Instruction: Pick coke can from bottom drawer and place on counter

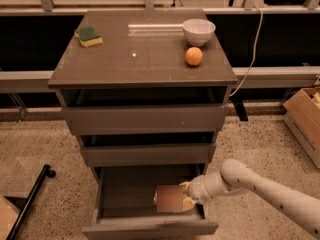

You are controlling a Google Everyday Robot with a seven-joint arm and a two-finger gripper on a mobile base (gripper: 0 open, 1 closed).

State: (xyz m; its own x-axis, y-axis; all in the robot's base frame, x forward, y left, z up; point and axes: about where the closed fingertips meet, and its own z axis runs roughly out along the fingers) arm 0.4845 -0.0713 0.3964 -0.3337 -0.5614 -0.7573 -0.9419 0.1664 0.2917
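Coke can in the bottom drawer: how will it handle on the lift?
The can lies sideways in the grip of the tool, low in the bottom drawer. With its round body it would probably roll if released. It looks like a thin drink can, so a hard squeeze would likely dent it.

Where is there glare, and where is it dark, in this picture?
Camera view: a pale glare streak lies on the counter beside the bowl; the bottom drawer is shadowed, so the coke can in the gripper looks dull brown.
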